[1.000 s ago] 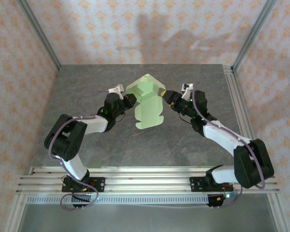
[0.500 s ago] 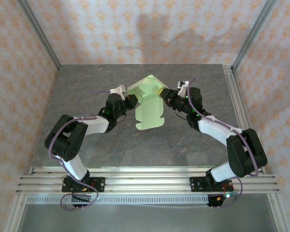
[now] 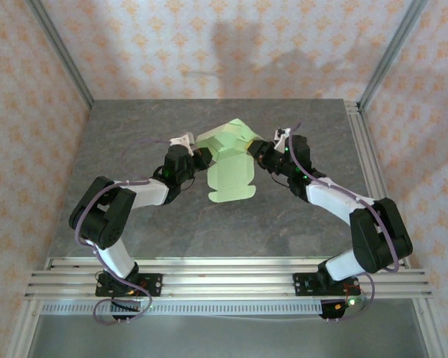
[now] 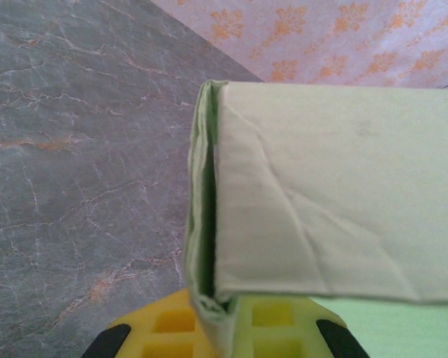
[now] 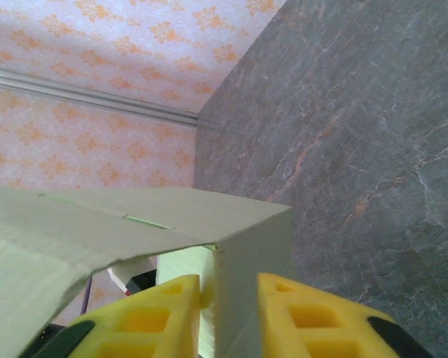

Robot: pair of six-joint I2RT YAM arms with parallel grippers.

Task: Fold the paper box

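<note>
From the top, the paper box [image 3: 229, 160] sits in the middle of the grey tabletop [image 3: 284, 224], a little toward the far side. Its far end is folded up into a raised shape, and a flat panel stretches back toward the arms. The left gripper [image 3: 203, 155] meets the raised part on its left side and the right gripper [image 3: 254, 149] comes in on its right, both right against the card.

On the left wrist, the paper box [image 4: 321, 216] looms large, a creased pale panel with a folded edge running down its left side. That edge drops straight between the yellow fingers [image 4: 168, 328] of the left gripper [image 4: 220, 332], which is closed tight and pinching the card. Veined tabletop [image 4: 75, 149] lies beyond, with the orange-patterned wall [image 4: 336, 37] at the back.

On the right wrist, the paper box [image 5: 134, 224] is seen from its other side, one panel lying across and a corner wall dropping down. That wall stands between the yellow fingers [image 5: 306, 317] of the right gripper [image 5: 228, 309]. The opening is narrow, with one pad against the card and a sliver of space at the other. The gripper is not actually squeezing. Tabletop [image 5: 358, 112] runs off to the right.
</note>
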